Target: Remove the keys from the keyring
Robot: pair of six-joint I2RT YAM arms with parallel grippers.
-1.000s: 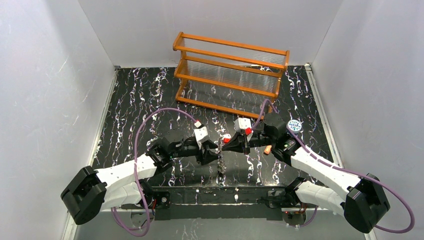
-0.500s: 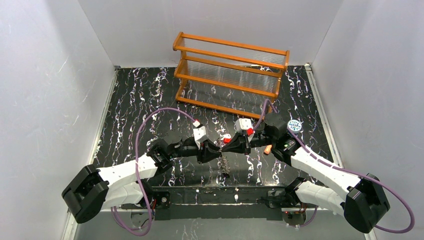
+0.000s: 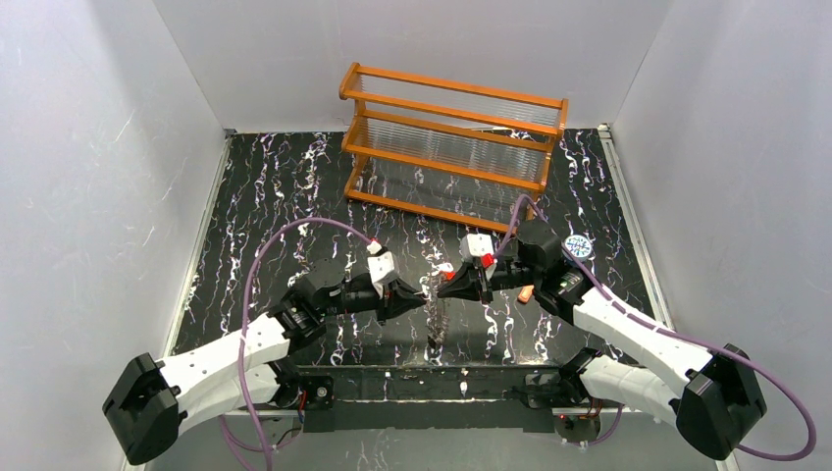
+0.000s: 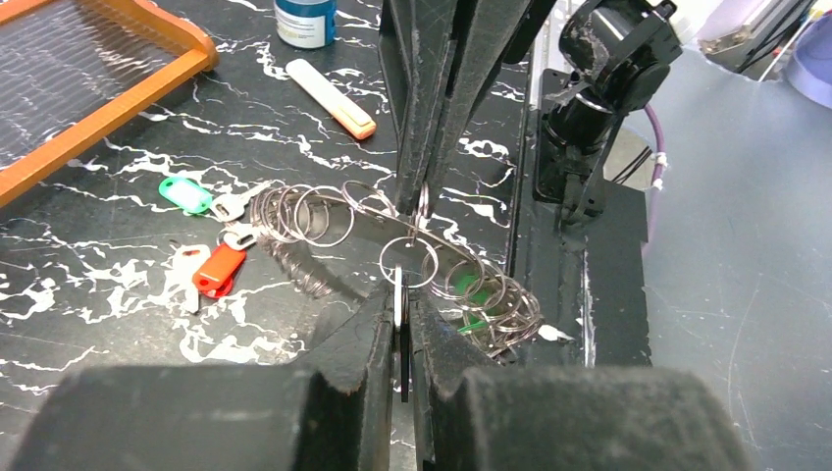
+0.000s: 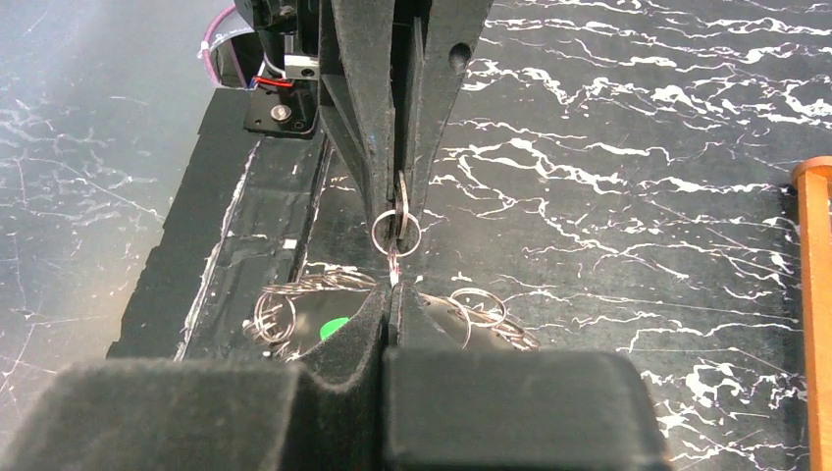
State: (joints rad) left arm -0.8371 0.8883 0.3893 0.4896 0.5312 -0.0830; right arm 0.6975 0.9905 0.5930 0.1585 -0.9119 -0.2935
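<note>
Keyring (image 4: pixel 294 214): in fact a chain of silvery split rings, pinched at its middle part and lifted, the rest hanging down toward the black marbled table (image 4: pixel 118 324). Seems to be the step of working one ring open to free a key.

Left gripper (image 4: pixel 400 314): closed almost fully, with a thin ring clamped edge-on between the fingers. Right gripper (image 5: pixel 392 294): closed tight on the neighbouring ring, tip to tip with the left one.

Green key (image 4: pixel 184 192) and red key (image 4: pixel 218 270): lying on the table by one end of the chain; cannot tell if attached. Second green head (image 4: pixel 474 294): half hidden under the other rings.

Next, probably: hold one side firm and twist or pull the other gently, without slipping off the thin wire.

Both forearms stretched low and level, meeting nose to nose above the near part of the table.
</note>
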